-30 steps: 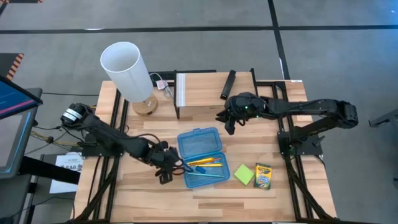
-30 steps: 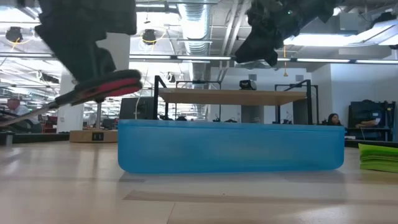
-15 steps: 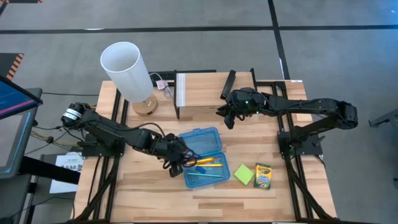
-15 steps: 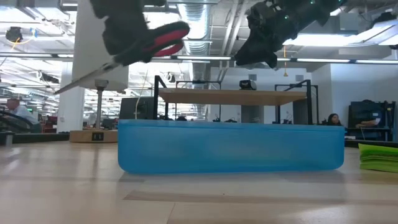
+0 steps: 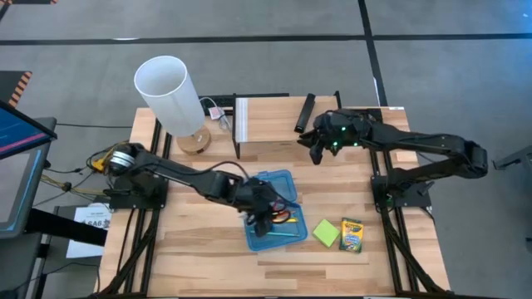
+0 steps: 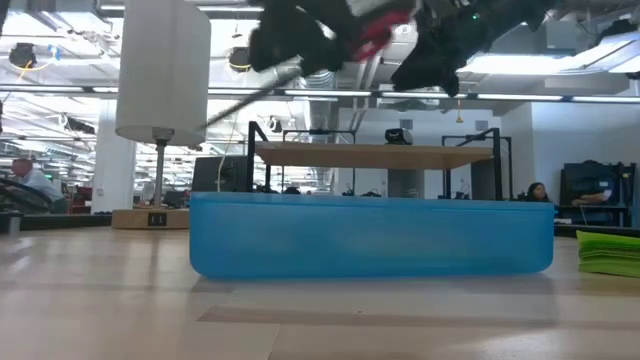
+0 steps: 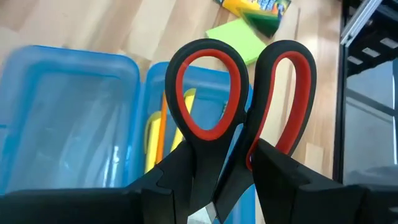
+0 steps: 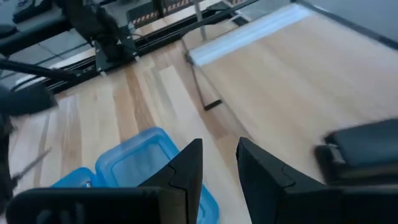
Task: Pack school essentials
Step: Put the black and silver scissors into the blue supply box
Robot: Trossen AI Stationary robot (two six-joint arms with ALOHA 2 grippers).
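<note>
My left gripper (image 5: 268,213) hangs over the open blue case (image 5: 271,208) and is shut on the red-handled scissors (image 7: 239,102). The case's tray holds yellow and orange pencils (image 5: 285,218) and a teal pen (image 5: 281,235). The green sticky-note pad (image 5: 326,232) and the crayon box (image 5: 352,236) lie flat on the table right of the case. I cannot see the blue eraser. My right gripper (image 8: 219,165) hovers near the raised shelf, slightly open and holding nothing. My left gripper pinches the scissors between its two fingers (image 7: 177,171) just below the handle loops, at the neck (image 7: 219,177) where the loops join. Both loops stick out past the fingertips. The scissors are lifted clear above the case, with the blades (image 6: 245,95) slanting down toward the table's left.
A tall white cylinder (image 5: 170,91) on a wooden base stands at the far left. A raised wooden shelf (image 5: 274,124) and a slim black bar (image 5: 305,112) sit at the far edge. Bare wood lies in front of the case. People sit in the room behind.
My left gripper has carried the scissors up and toward the table's right, from left of the case to above its tray. My right gripper has drifted a little toward the right, staying high near the shelf.
</note>
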